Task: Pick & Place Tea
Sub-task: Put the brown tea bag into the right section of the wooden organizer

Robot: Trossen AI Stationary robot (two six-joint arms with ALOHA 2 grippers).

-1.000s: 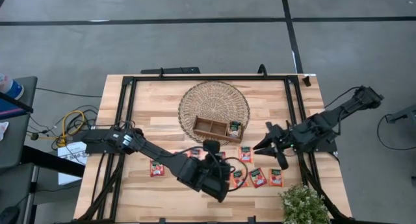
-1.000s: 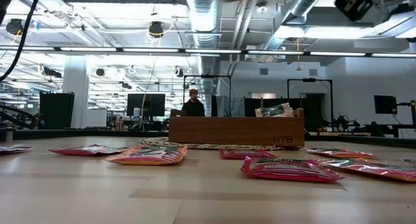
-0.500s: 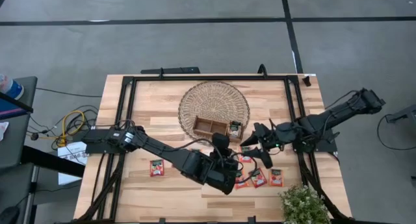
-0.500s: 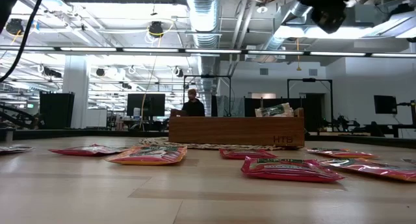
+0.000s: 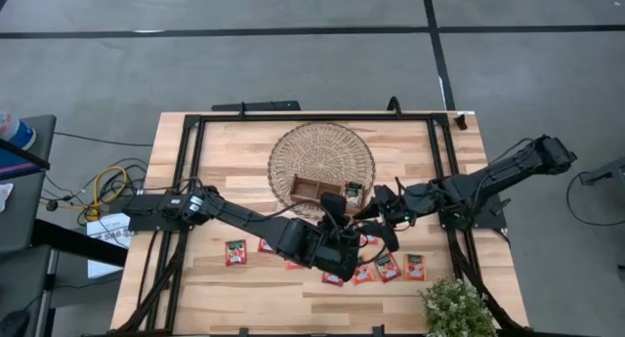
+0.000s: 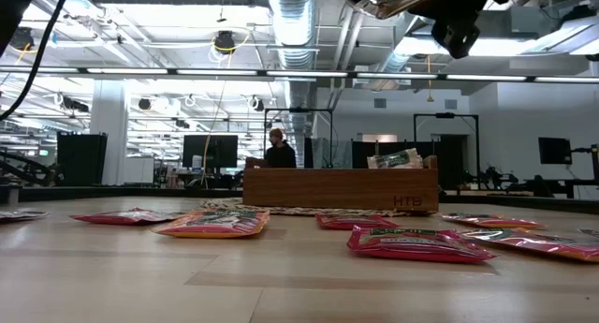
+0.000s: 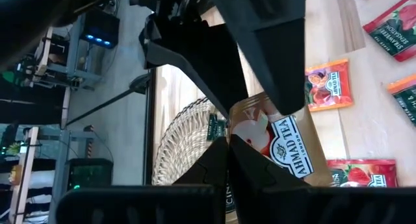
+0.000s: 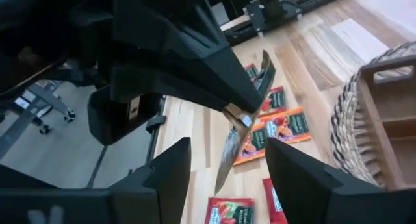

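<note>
The tea sachet (image 7: 276, 143) is pinched in the left gripper (image 7: 263, 130), lifted off the table just in front of the wooden tray (image 5: 327, 193). Note the right gripper (image 8: 224, 178): its fingers stand spread on either side of the sachet's edge, apparently ready for a handover. Other sachets (image 5: 391, 269) lie flat, farther in front of the tray.

In front of you a pale wooden table (image 5: 225, 147) with a black frame, a round woven mat (image 5: 322, 153) at its far middle, a brown wooden divided tray (image 5: 314, 190) on the mat's near edge, a leafy green plant (image 5: 455, 308) at the near right corner, yellow cable (image 5: 109, 186) on the floor left, a person (image 6: 278, 151) seated beyond the tray.
</note>
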